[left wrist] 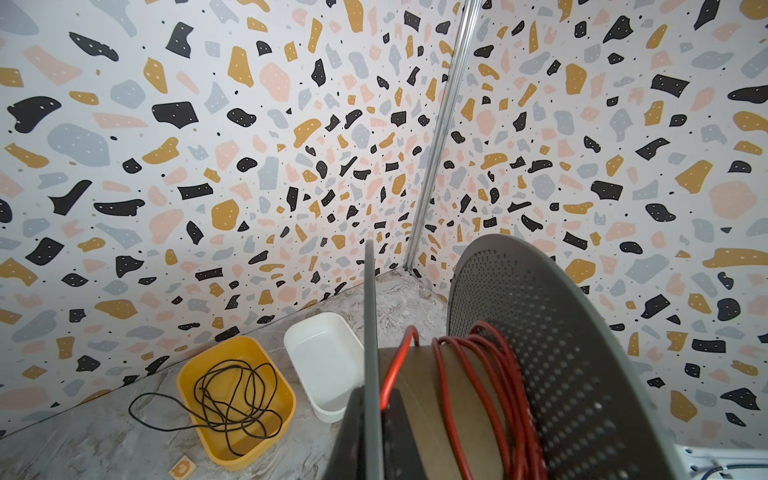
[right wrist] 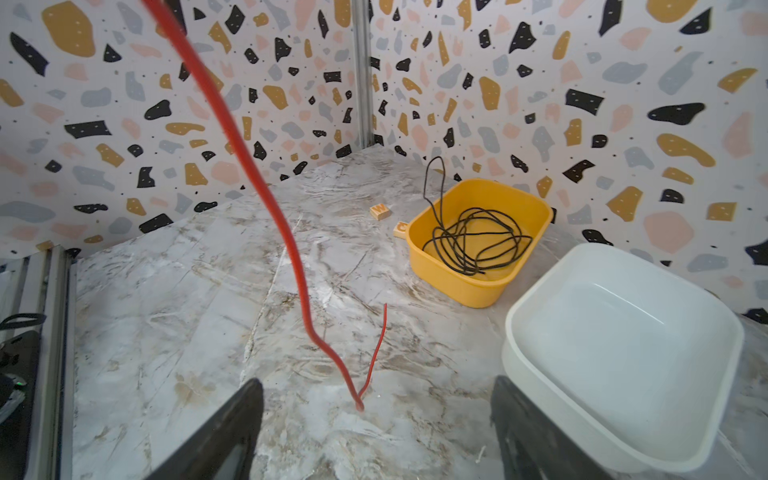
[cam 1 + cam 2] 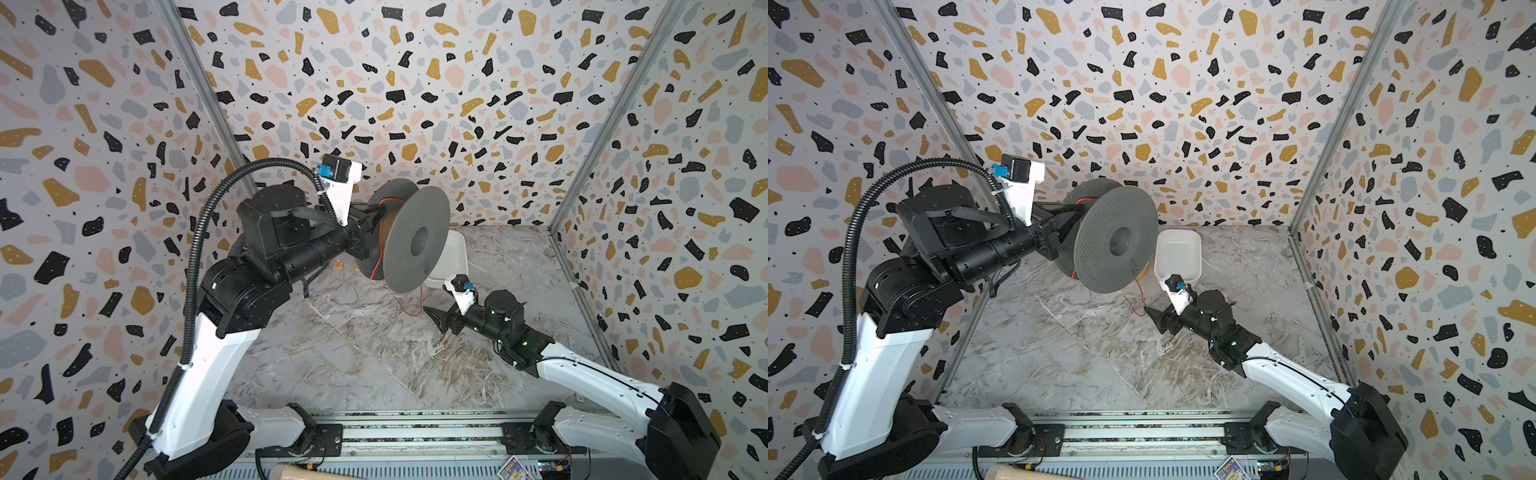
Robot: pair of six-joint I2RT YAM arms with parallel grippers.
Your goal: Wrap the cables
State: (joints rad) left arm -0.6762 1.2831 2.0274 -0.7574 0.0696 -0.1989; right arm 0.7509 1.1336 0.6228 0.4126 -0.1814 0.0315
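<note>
Left claw pinches the grey spool by its rim, red wire coiled round the core just beyond it. Right claw stands spread well above the table, the wire's loose bend lying between its jaws

"W" legible on wooden block; "C", partly cut off, on neighbouring block. Nothing else readable.
</note>
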